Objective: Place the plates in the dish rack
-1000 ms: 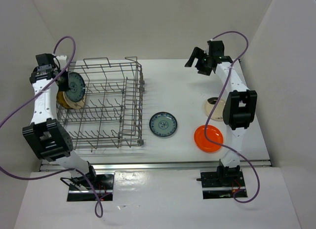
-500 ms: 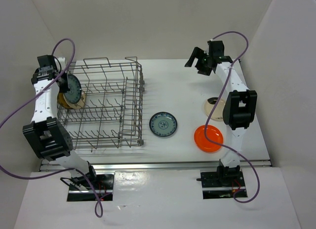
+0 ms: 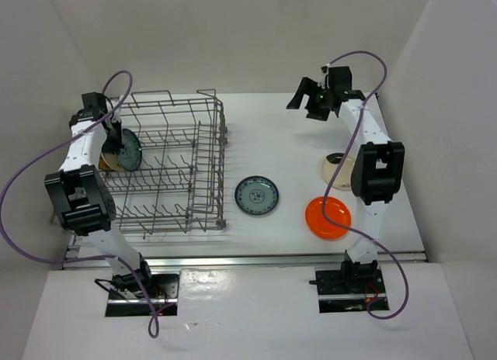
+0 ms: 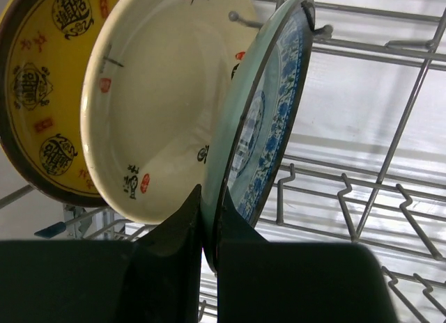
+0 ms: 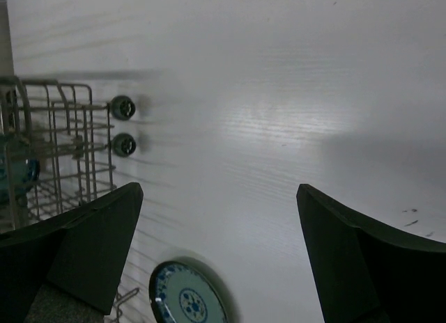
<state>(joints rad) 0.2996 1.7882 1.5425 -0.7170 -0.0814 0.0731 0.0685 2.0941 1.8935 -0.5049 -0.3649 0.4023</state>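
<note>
Where the left arm reaches into the far-left end of the dish rack (image 3: pixel 211 154), the left tool (image 4: pixel 209 201) is clenched on the upper rim of a blue-green patterned plate (image 4: pixel 268 114), one finger on each face of the edge.

- The held plate stands on edge, tilted a little, inside the rack among the tines.
- To its left and close against it stands a cream plate (image 4: pixel 160 100). Whether the two touch cannot be told.
- Left of that stands a brown-yellow plate (image 4: pixel 42 93), which the cream one overlaps.
- All three sit in a row at the rack's left end.

Right of the rack, flat on the white tabletop (image 3: pixel 264 135):
- A second blue-green plate (image 3: pixel 256 197) lies just beside the rack's right wall.
- An orange plate (image 3: pixel 328 217) lies further right, near the front edge.
- A second cream plate (image 3: pixel 332 167) lies behind the orange one, partly hidden by the right arm.

The right tool (image 3: pixel 309 104) hangs over the far right of the tabletop, well apart from every plate. It is released, with its fingers (image 5: pixel 90 239) spread wide and nothing between them.
</note>
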